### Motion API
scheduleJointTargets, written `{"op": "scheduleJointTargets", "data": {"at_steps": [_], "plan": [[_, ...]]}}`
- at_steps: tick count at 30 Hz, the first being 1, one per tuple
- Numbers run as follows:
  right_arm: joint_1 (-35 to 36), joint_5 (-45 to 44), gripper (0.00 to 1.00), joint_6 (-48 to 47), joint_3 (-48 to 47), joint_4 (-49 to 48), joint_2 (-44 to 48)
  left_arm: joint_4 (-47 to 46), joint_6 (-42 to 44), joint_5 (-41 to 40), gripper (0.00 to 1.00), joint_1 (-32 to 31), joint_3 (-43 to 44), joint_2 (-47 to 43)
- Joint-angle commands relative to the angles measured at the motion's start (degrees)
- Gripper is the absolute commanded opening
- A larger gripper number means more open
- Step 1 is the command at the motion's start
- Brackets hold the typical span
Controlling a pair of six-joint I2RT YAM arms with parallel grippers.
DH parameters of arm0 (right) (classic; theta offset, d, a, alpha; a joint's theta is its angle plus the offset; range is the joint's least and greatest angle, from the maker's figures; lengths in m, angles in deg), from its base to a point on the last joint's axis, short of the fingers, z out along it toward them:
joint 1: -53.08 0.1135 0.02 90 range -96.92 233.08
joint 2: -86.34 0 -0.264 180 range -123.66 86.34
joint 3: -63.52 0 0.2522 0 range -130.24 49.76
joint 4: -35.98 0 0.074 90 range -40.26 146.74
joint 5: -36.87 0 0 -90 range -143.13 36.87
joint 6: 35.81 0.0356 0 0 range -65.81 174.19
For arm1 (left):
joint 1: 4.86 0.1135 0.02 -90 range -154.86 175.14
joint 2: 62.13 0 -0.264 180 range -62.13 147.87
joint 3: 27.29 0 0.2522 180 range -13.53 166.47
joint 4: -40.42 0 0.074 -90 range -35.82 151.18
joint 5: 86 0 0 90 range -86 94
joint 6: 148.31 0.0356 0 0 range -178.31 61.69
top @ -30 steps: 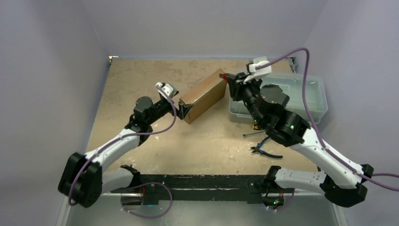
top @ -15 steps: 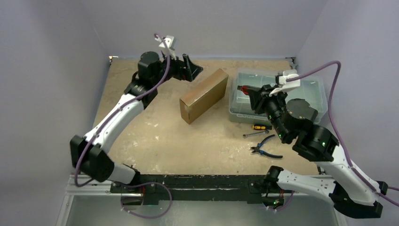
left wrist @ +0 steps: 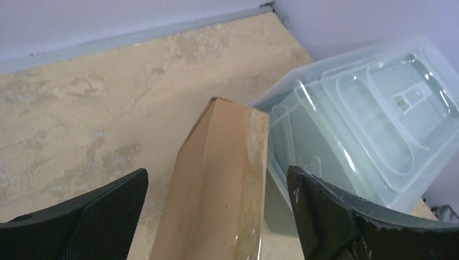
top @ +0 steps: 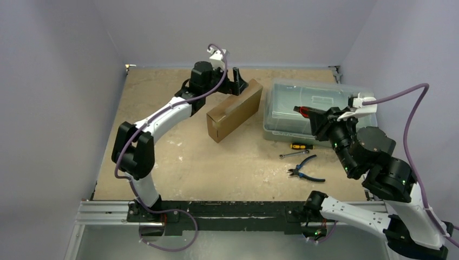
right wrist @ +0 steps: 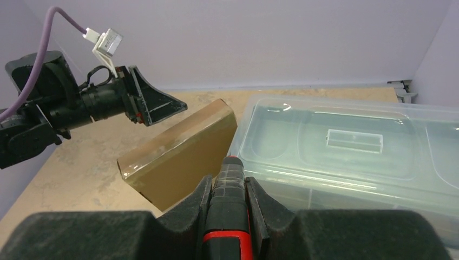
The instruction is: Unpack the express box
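Note:
The express box (top: pixel 234 110), a brown cardboard mailer, stands closed on a long edge and lies diagonally on the table, beside the clear bin. Its taped narrow face is turned up (left wrist: pixel 216 189). My left gripper (top: pixel 238 85) is open and hovers over the box's far end, with one finger on each side of it and not touching (left wrist: pixel 216 173). My right gripper (top: pixel 314 115) is shut on a black and red tool handle (right wrist: pixel 229 184). It is held above the bin's near left corner, with its tip pointing at the box (right wrist: pixel 178 151).
A clear plastic lidded bin (top: pixel 325 103) stands right of the box, almost touching it. A yellow-black screwdriver (top: pixel 299 145), a wrench (top: pixel 294 154) and blue-handled pliers (top: pixel 304 172) lie in front of the bin. Walls close the back and sides.
My left gripper left the box's near end, rose and swung round to its far end. My right gripper drew back from the box's far end to above the bin, still gripping the tool.

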Motion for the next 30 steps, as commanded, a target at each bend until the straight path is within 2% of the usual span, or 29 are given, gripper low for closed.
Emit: {"op": "scheduleJointTargets", "data": {"at_steps": [1,4,7,10,14,23,30], "plan": [[0.1,-1.2,0.0,1.5,-0.1,-0.7,0.7,-10.2,0.0,-6.6,0.99,-3.4,-1.4,-1.8],[0.1,-0.3,0.0,1.5,0.3,-1.5,0.6,-9.6,3.0,-13.6,0.99,-6.8,0.1,-0.6],[0.1,0.2,0.0,1.1,-0.5,-1.2,0.2,-5.1,7.8,-21.7,0.98,-10.2,5.3,2.6],[0.1,0.0,0.0,1.0,-1.4,-0.4,0.4,-2.1,9.3,-25.0,0.98,-11.3,9.8,5.8],[0.1,0.1,0.0,1.4,-1.1,0.0,1.7,1.7,10.2,-25.2,0.98,-11.8,14.9,9.9],[0.2,0.6,0.0,1.8,-0.9,0.1,2.4,6.9,14.8,-22.7,0.98,-12.3,19.2,15.3],[0.1,1.2,0.0,1.7,-0.4,-0.7,2.1,8.0,17.7,-17.1,0.89,-12.3,18.0,14.6]]}}
